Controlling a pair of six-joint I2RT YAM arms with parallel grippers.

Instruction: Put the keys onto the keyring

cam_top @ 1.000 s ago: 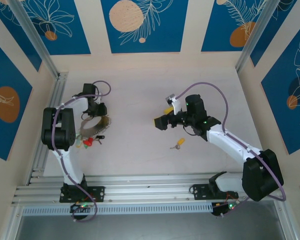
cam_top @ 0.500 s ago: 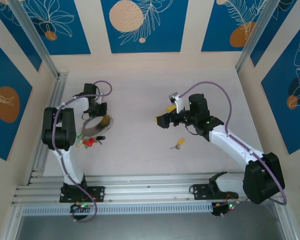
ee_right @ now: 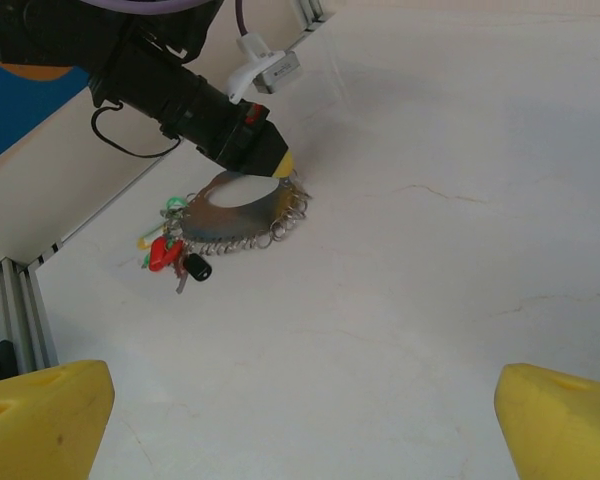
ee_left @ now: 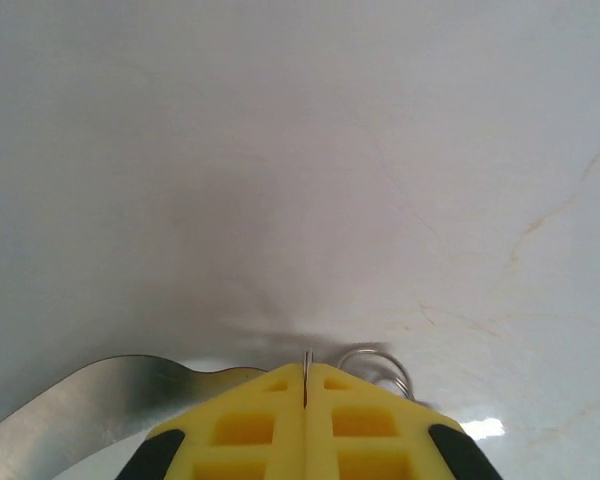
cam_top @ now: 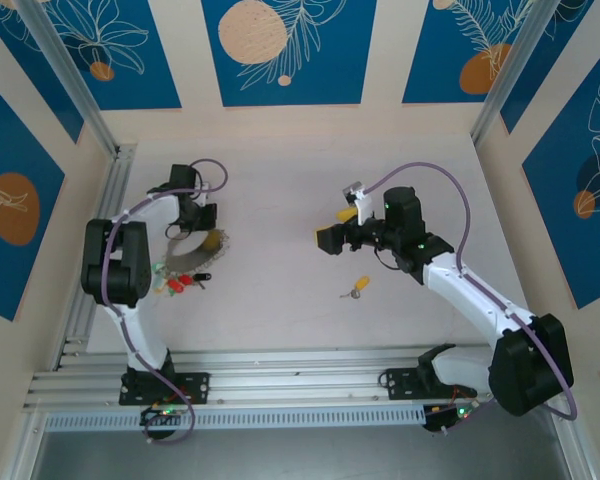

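Top view: right hand, fingers apart and empty, has drifted slightly back from the loose yellow-tagged key, which has not moved on the tabletop. Left hand has barely shifted at the keyring.
Left wrist: pads are together, pinching a thin wire of the keyring.
Right wrist: the keys lie bunched at the ring's edge, so the ring looks steadied, with the loose key probably still to fetch.
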